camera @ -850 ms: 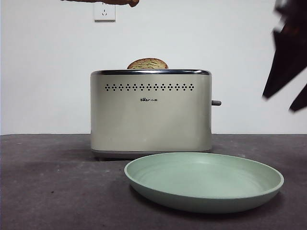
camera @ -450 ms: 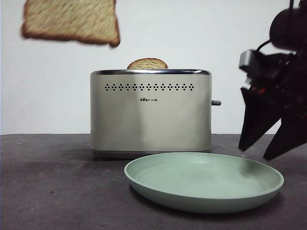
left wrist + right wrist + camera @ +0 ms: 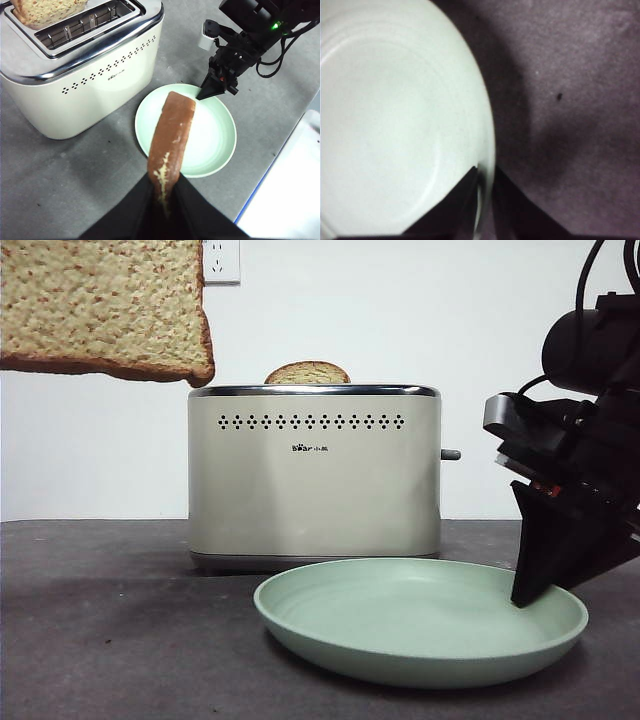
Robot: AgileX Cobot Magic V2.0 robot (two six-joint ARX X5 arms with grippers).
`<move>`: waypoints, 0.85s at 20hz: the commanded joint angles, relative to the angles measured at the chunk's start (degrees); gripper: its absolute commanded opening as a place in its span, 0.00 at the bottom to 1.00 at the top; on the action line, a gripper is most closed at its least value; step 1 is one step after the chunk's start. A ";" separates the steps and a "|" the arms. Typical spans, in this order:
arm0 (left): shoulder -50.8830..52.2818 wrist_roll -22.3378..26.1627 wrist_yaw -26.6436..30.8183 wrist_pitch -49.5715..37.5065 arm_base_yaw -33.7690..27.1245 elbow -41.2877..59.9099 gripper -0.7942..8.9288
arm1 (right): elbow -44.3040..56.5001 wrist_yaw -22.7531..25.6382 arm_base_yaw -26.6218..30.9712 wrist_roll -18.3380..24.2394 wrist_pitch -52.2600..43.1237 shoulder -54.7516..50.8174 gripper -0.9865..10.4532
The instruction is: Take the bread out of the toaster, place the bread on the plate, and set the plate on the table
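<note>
Now carrying bread (image 3: 170,131) clamped in left gripper (image 3: 164,192) above plate (image 3: 330,635), right gripper (image 3: 485,175) pinching its rim; next: releasing bread onto plate.

A white wall socket (image 3: 221,261) sits at the top of the front frame, left of centre. A second slice (image 3: 307,373) shows mid-frame, upper centre.

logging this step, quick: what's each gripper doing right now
Left gripper: shut on the bread, held in the air above the plate.
Right gripper: shut on the plate rim.
</note>
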State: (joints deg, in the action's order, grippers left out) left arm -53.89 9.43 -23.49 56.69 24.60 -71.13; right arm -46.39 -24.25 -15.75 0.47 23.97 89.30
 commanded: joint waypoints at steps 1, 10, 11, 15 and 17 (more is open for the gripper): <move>-0.24 -1.51 -0.79 -1.05 0.17 -0.68 0.09 | -0.96 0.09 -0.42 -1.36 -1.14 0.90 0.09; -4.22 -6.05 -18.05 -6.91 0.17 -0.68 0.09 | -0.96 -4.74 -5.64 -5.35 -1.40 -10.45 0.09; -5.86 -6.03 -18.34 -7.02 0.20 -0.68 0.09 | -0.98 -4.74 -6.71 -6.27 -1.75 -11.74 0.09; -15.34 -3.89 -20.81 -8.09 1.79 -0.68 0.09 | -0.98 -4.70 -9.75 -9.22 -3.43 -16.31 0.09; -20.11 -3.93 -22.08 -10.73 3.32 -0.68 0.09 | -0.98 -4.66 -10.49 -9.92 -4.20 -17.27 0.09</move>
State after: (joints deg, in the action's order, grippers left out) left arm -73.56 4.67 -44.95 46.39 27.75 -71.13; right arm -46.68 -28.53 -25.91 -7.94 20.47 71.57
